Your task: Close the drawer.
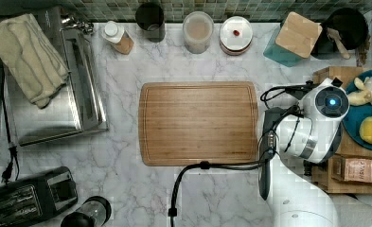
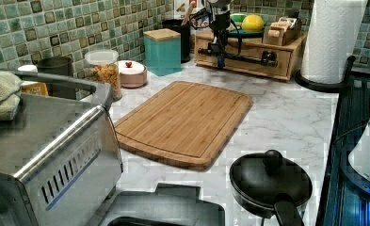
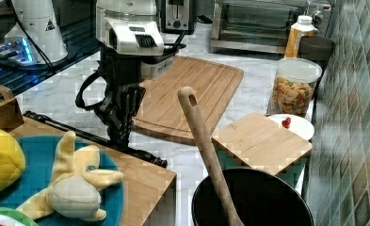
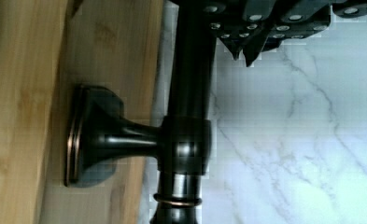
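Note:
The drawer point(image 2: 255, 66) sits in a light-wood box at the back of the counter in the left view. Its flat front panel point(image 4: 120, 56) carries a long dark bar handle point(image 4: 187, 93) on a flared mount. That handle point(image 3: 93, 137) runs along the box's top edge in the right view, so the front looks close to the box. My gripper point(image 4: 244, 55) hangs straight down beside the bar, on the marble side, fingertips together and holding nothing. In the right view my gripper point(image 3: 121, 134) reaches the handle near its right end. How far out the drawer stands is hidden under the arm.
A bamboo cutting board point(image 1: 199, 123) lies mid-counter beside the drawer front. On top of the box rests a blue plate point(image 1: 358, 125) with fruit. A teal canister point(image 1: 292, 38), jars, a black pot point(image 3: 251, 197) with a wooden spoon and a paper towel roll point(image 2: 331, 37) stand around.

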